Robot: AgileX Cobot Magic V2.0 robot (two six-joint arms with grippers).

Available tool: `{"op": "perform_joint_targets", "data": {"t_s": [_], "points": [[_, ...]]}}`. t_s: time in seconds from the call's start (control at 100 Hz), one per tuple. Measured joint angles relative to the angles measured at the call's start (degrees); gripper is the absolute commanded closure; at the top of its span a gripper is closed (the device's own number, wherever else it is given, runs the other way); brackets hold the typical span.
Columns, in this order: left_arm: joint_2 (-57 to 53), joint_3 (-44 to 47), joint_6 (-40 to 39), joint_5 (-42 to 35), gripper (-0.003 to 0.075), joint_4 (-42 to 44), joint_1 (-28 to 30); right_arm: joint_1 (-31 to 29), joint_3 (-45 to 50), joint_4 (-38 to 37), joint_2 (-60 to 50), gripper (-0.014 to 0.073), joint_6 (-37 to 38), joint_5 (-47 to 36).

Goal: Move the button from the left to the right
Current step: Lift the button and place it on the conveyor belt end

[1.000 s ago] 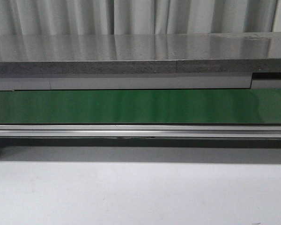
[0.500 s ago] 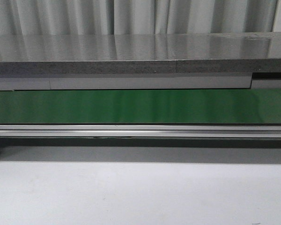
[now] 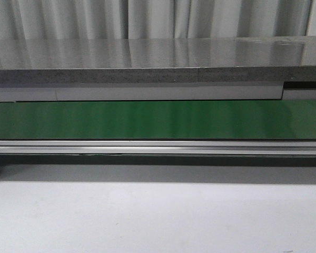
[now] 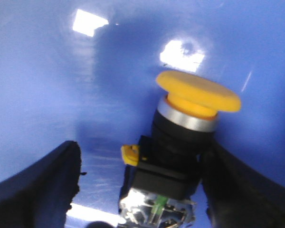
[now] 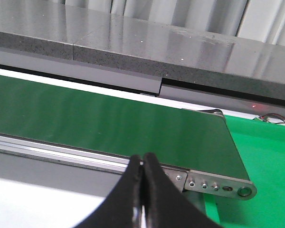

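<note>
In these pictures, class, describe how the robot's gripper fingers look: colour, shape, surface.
Only fingers show; the arms are out of view. The left gripper has two broad, dark, blurred fingers. The right gripper has matte black fingers tapering to rounded tips. No cables or markings are visible on the fingers.

Black, matte, tapering fingers on the left gripper (image 4: 137,185) and right gripper (image 5: 143,199).
</note>
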Motion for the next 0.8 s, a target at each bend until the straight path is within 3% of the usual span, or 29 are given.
{"op": "perform_joint_targets", "data": {"t_s": [0.38, 0.8], "points": [[0.2, -0.7, 0.0, 1.0, 0.0708, -0.4, 0.0, 0.0, 0.0, 0.0, 0.0, 0.0715, 0.0, 0.0], [-8.5, -7.4, 2.7, 7.1, 0.0715, -4.7, -2.2, 0.0, 0.0, 0.0, 0.0, 0.0715, 0.0, 0.0]]}}
